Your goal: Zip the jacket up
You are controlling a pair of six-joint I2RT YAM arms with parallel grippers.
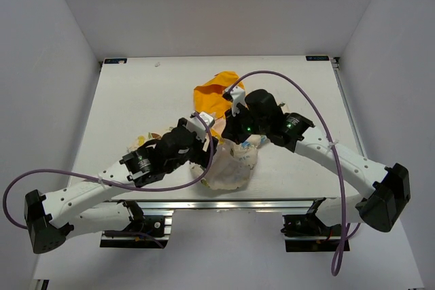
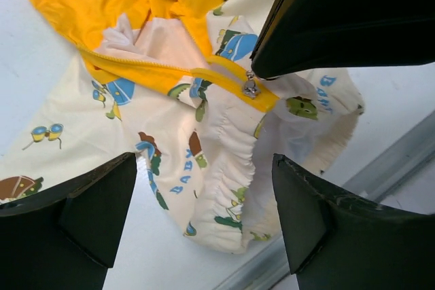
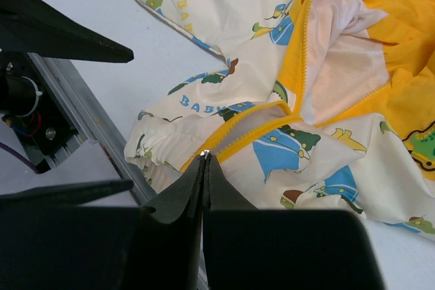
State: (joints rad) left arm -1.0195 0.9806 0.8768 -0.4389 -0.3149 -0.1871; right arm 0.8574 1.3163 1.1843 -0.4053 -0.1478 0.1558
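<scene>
Nearest of all, two black fingers (image 2: 88,215) of the left gripper (image 2: 204,161) are standing wide apart at the bottom of the left wrist view. They are holding nothing and hovering over the gathered hem of the jacket (image 2: 102,127). Opposite it the right gripper (image 3: 205,157) is reaching in with its fingers pressed flat together. Its tips are pinching the small metal zipper pull (image 2: 251,87) on the yellow strip just beside the hem.

From above, the jacket is lying in the middle of the white table (image 1: 136,93), toward the near edge. Its yellow hood (image 1: 214,96) is pointing to the far side, and the cream, cartoon-printed body (image 1: 234,168) is reaching the silver rail (image 1: 224,204) at the front. Both arms are bending inward and meeting over it.

Above the pull the two yellow tooth rows (image 3: 302,52) are parting, with pale lining showing between them. Blue letters reading BABY (image 3: 197,104) are sitting on the cream fabric near the hem. Purple cables (image 1: 299,89) are looping off both arms.
</scene>
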